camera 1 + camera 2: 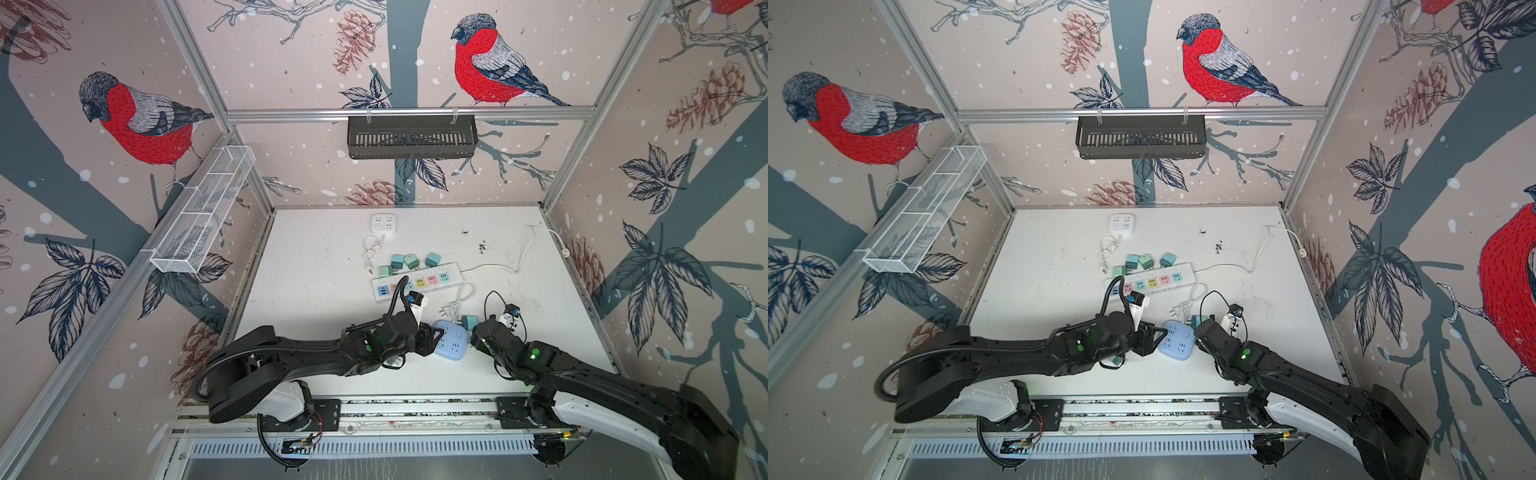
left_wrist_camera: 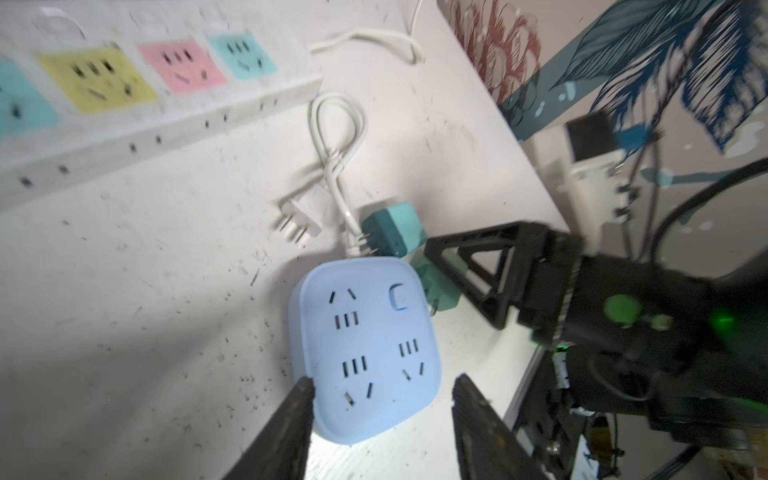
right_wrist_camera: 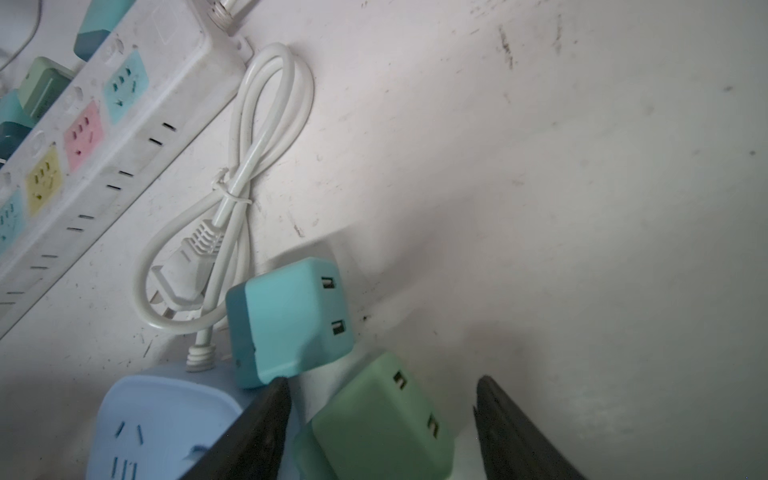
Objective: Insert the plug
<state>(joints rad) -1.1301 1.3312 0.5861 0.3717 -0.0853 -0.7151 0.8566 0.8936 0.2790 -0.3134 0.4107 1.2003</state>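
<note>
A light blue square socket block (image 1: 451, 340) (image 1: 1177, 341) (image 2: 365, 353) lies flat on the white table near its front. My left gripper (image 2: 380, 386) (image 1: 435, 332) is open at the block's left side, one fingertip (image 2: 301, 388) right by its corner, the other apart. A green plug (image 3: 374, 424) (image 2: 442, 291) lies tilted against the block's right side, between the open fingers of my right gripper (image 3: 382, 380), with a gap on one side. A teal plug (image 3: 286, 320) (image 2: 395, 228) (image 1: 469, 321) lies beside it.
A white power strip (image 1: 415, 282) (image 2: 124, 83) with coloured sockets lies behind, several small adapters (image 1: 409, 261) beyond it. The block's tied white cord (image 3: 249, 166) (image 1: 457, 301) lies between strip and block. A white socket cube (image 1: 383, 221) sits at the back.
</note>
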